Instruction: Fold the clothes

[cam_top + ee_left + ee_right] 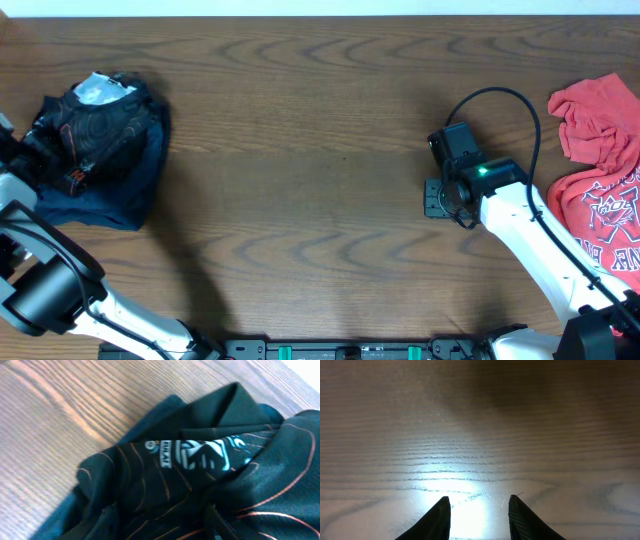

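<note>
Just ahead of my left gripper [38, 150], black jersey [200, 460] bunched; cannot tell if clamped. Risk: snagging several layers, dragging whole heap. Right gripper [476, 517] apart, empty, over table [480, 420].

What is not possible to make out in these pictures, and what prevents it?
1. Left gripper: overhead, its fingers are lost against the bunched black jersey; the left wrist view does not show them clearly either, so open or shut is unknown.
2. Red T-shirt: overhead, cut off by the right edge; its print is incomplete.
3. Jersey logo: left wrist, blurred and creased, unreadable.
</note>
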Available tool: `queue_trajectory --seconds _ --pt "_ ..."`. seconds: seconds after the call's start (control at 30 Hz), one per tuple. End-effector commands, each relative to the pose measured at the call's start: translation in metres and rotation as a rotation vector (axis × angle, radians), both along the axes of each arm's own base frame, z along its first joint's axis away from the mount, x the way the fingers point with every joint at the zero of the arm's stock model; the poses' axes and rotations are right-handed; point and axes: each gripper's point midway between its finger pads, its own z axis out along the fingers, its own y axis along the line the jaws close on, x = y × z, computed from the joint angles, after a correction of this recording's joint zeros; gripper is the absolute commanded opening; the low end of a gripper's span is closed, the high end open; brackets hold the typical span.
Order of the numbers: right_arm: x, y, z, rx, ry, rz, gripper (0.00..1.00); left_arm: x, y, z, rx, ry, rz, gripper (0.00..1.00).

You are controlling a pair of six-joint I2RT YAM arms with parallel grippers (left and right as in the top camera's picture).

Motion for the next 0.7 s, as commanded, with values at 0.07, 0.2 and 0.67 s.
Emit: queue_trajectory --seconds 0.07,0.2,0.67 --pt "0.006 -0.005 0.007 -0.011 -0.035 -0.008 0.37 0.01 -0.003 0.034 -0.002 -0.119 -0.073 0.62" --pt "0.013 -0.002 0.009 -0.001 -0.063 -0.009 0.59 0.027 -0.03 0.091 0.011 -0.261 -0.179 0.7" --pt "0.08 0.025 0.04 0.159 -0.354 -0.004 0.89 0.071 -0.285 0.16 0.062 -0.186 -0.619 0.98"
